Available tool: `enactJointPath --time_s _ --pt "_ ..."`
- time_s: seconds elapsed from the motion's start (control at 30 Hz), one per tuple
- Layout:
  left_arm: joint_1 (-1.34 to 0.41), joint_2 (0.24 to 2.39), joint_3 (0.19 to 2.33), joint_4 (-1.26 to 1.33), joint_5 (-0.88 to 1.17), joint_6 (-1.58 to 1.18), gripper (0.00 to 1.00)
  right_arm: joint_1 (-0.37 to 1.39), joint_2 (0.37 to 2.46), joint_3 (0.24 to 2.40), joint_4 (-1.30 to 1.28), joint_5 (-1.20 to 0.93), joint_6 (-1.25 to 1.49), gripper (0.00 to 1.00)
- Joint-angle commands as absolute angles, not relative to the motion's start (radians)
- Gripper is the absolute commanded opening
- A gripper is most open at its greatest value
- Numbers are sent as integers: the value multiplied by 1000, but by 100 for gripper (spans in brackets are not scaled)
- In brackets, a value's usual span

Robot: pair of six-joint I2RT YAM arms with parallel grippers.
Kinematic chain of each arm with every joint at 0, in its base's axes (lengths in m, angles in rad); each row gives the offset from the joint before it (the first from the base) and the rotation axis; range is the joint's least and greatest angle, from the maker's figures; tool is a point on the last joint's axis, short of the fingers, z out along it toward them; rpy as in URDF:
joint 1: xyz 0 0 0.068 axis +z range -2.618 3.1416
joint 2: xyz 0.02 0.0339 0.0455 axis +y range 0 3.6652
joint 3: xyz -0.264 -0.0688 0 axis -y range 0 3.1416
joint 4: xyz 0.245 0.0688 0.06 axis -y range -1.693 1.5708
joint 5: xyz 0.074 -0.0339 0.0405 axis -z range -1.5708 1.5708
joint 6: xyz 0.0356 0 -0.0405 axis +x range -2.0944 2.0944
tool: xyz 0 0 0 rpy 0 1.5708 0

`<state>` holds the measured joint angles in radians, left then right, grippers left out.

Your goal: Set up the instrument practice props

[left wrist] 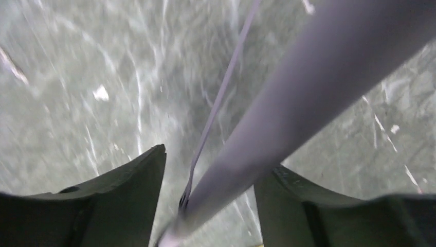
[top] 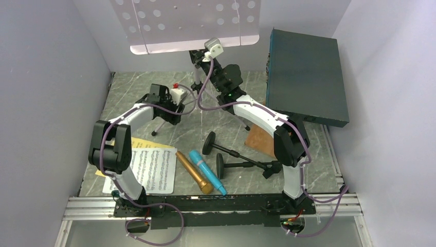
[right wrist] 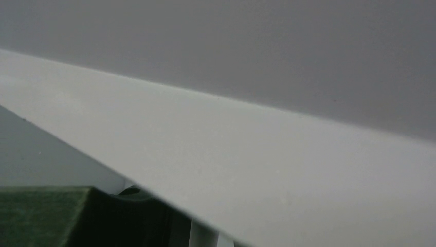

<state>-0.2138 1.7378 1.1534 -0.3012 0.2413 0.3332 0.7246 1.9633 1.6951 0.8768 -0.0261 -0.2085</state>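
The music stand's pale perforated desk [top: 190, 23] is up at the back on its silver tripod. My left gripper [top: 172, 114] is down at one tripod leg [top: 158, 127]. Its jaws are open, and the leg [left wrist: 288, 103] runs between them. My right gripper [top: 197, 55] is shut on the stand's post just under the desk. In the right wrist view, one dark finger [right wrist: 103, 216] lies beside the white post [right wrist: 203, 237], and the desk's underside [right wrist: 247, 170] fills the frame. White and yellow sheet-music pages [top: 151, 170], a gold microphone [top: 194, 172], a blue microphone [top: 207, 171] and two black mic holders [top: 229, 150] lie on the table.
A large dark teal box [top: 306, 77] leans at the back right. A flat brown board [top: 261, 140] lies below it, beside my right arm. Grey walls close in on both sides. The second holder [top: 241, 165] lies next to the right arm's base.
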Motion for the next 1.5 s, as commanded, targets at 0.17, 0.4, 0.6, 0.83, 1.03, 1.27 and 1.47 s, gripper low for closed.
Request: enactJointPath --time_s 0.17,0.4,0.6,0.83,1.03,1.27,1.47 --pt "-84 1450 1084 -334 504 138 81 750 1988 1863 934 -152 -201 0" --pt "-2 1277 963 68 643 -223 84 752 2031 1937 876 -192 -171 0" --pt "-2 1402 1015 440 653 -410 84 752 2068 1991 831 -211 -144 0" --pt "-11 1579 1069 750 726 -516 83 752 2100 2039 786 -212 -121 0" --pt "-94 1622 1121 664 633 -335 83 752 2101 2038 785 -216 -103 0" --pt "-123 1711 1199 695 669 -318 75 752 2096 2026 791 -224 -80 0" --pt "-127 1756 1213 684 715 -288 32 752 2062 1981 786 -216 -83 0"
